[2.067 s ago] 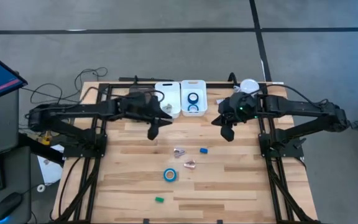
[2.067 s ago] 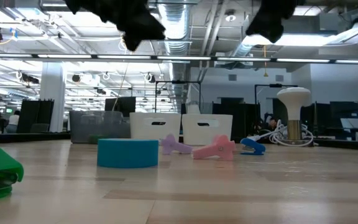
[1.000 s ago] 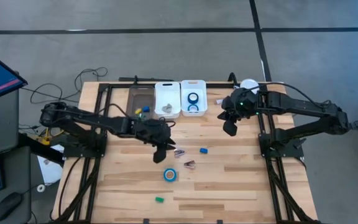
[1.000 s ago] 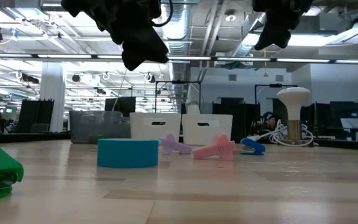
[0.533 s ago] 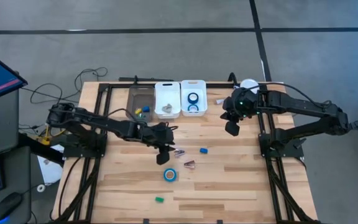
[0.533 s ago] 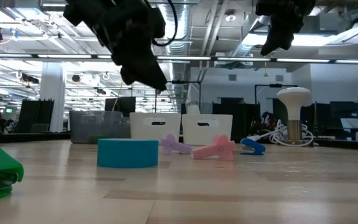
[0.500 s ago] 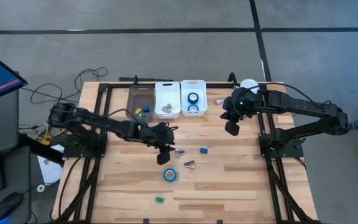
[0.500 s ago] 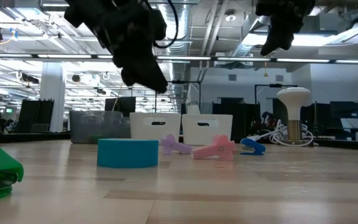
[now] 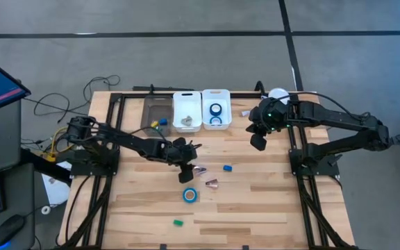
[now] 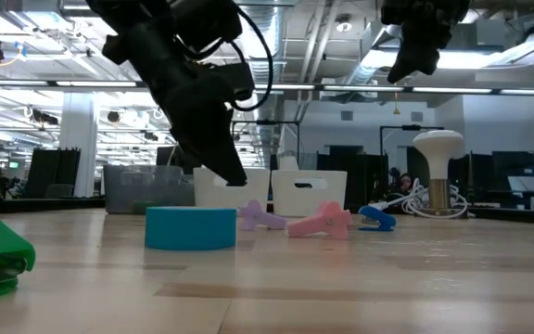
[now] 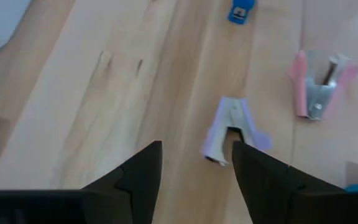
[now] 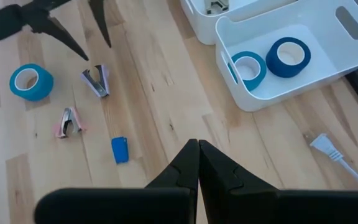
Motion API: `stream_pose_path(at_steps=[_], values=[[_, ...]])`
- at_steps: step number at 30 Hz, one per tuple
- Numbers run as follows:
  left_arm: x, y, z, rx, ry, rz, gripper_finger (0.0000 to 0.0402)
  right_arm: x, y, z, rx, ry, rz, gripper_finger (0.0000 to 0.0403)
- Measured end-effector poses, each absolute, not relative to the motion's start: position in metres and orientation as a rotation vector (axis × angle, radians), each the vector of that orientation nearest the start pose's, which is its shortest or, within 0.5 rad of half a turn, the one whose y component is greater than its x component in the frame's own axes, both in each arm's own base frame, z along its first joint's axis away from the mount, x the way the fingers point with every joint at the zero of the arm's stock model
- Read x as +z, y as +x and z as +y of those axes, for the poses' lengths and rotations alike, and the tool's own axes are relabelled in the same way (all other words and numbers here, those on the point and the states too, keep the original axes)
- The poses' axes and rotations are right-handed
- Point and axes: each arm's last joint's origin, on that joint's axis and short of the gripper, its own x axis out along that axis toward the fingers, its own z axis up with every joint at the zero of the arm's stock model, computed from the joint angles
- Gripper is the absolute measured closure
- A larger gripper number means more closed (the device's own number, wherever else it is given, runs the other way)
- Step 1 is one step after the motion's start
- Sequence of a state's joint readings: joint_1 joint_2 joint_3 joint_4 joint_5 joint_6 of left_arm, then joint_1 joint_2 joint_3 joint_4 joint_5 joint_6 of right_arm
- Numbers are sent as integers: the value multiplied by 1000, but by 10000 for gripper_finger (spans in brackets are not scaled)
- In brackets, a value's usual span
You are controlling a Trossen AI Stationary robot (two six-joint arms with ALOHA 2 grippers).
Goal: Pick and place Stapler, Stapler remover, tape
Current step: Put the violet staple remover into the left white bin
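Just below the half-open left tool (image 11: 194, 165), over the lilac staple remover (image 11: 232, 127) lying flat on the worktop (image 9: 255, 201): risk of nudging it aside, one finger (image 11: 253, 168) already crowding its edge; right tool (image 12: 197, 149) shut, well apart.

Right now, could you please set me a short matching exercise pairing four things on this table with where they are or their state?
Things:
1. lavender staple remover
2. loose tape roll
3. two tape rolls
4. right hand

Places or states:
A. inside a white bin
B. shut, raised above the table
C. just ahead of the open left hand
D. alone on bare wood

Pairs: 1-C, 2-D, 3-A, 4-B
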State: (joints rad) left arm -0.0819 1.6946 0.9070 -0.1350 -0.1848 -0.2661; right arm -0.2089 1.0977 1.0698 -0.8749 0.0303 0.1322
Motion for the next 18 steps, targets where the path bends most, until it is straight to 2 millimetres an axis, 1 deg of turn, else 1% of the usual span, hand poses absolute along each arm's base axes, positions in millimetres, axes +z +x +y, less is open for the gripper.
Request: stream_pose_path(at_steps=[6, 11, 14, 16, 18], values=[[155, 327, -19, 223, -128, 892, 215, 316, 202, -44, -282, 203, 884, 402], [157, 330, -21, 181, -152, 859, 219, 316, 201, -44, -287, 204, 884, 402], [159, 332, -21, 159, -123, 848, 220, 316, 201, -44, -289, 203, 885, 402], [163, 334, -22, 124, -88, 844, 220, 316, 201, -44, -289, 202, 885, 402], [171, 340, -23, 95, -76, 813, 220, 316, 201, -44, -288, 200, 885, 402]])
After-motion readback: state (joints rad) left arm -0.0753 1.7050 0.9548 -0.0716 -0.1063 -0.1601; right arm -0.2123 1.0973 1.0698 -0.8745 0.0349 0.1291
